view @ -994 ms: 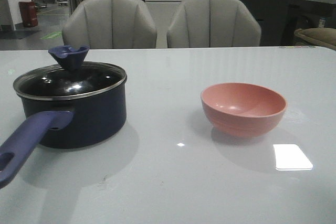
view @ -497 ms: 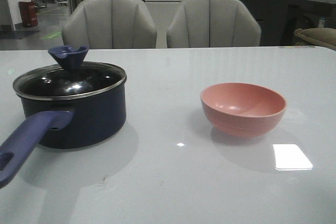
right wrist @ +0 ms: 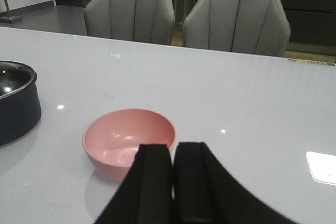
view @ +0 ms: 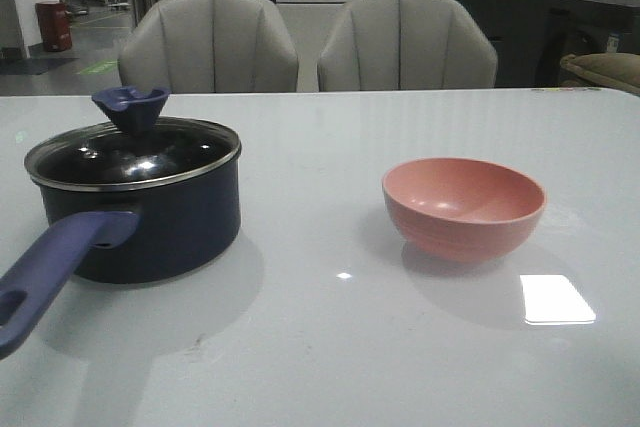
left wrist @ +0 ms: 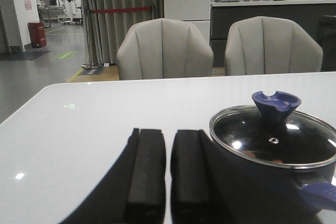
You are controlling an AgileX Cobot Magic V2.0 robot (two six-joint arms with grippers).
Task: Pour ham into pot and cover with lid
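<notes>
A: Looking at the pot (view: pixel 150 217), it sits on the table (view: pixel 330 347) toward the left, with the lid (view: pixel 130 152) seated on its rim. Through the glass in the left wrist view a few orange-pink bits show inside, which I take to be the ham (left wrist: pixel 251 154)

B: And the pink bowl (view: pixel 463 205)?

A: It stands well apart to the right, and its inside looks bare. So I'd judge both pouring and covering done

B: If the lid had to come off, where would you take it?

A: By the flared blue knob (view: pixel 131 107). It stands upright at the centre and narrows toward its base, which gives the fingers something to catch under. The glass is stiff, breakable and probably slick, and the metal rim is too thin to pinch

B: The pot itself?

A: Heavy for its size, I'd guess, and rigid. The long handle (view: pixel 55 262) points toward the robot; hold near the body to limit tipping

B: The pincers?

A: The left pincer (left wrist: pixel 167 174) has its pads nearly together around nothing, beside the pot. The right pincer (right wrist: pixel 173 182) is likewise closed and empty, just short of the bowl
</notes>
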